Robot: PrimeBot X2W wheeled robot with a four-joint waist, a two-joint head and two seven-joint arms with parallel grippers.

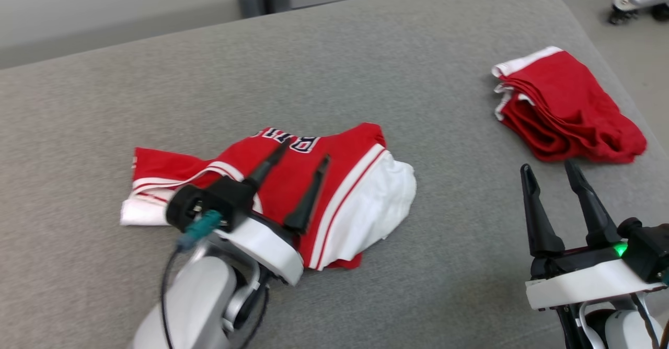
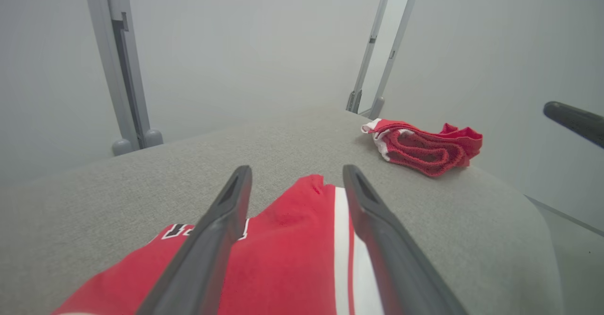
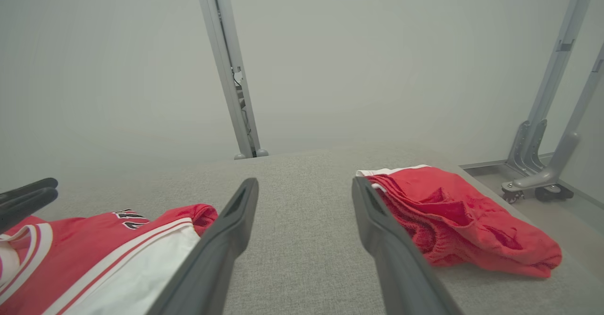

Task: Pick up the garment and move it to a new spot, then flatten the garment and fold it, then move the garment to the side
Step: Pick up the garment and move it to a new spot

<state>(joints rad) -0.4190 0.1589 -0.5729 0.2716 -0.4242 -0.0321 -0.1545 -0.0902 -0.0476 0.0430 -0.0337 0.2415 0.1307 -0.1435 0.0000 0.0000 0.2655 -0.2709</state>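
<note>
Hovering left gripper (image 1: 306,151), fingers spread, above jersey (image 1: 347,148) | right gripper (image 1: 547,166) spread, empty | red bundle (image 1: 569,103) well apart

Table: grey woven fabric top (image 1: 366,51), rounded at the far-right corner, spanning most of the head view.
Centre-left: red-and-white jersey (image 1: 350,148), lying rumpled on the fabric, dark lettering at its upper edge, white part to the right.
Upper right: folded red cloth (image 1: 569,103) with white trim, near the table's right edge, well apart from the jersey.
</note>
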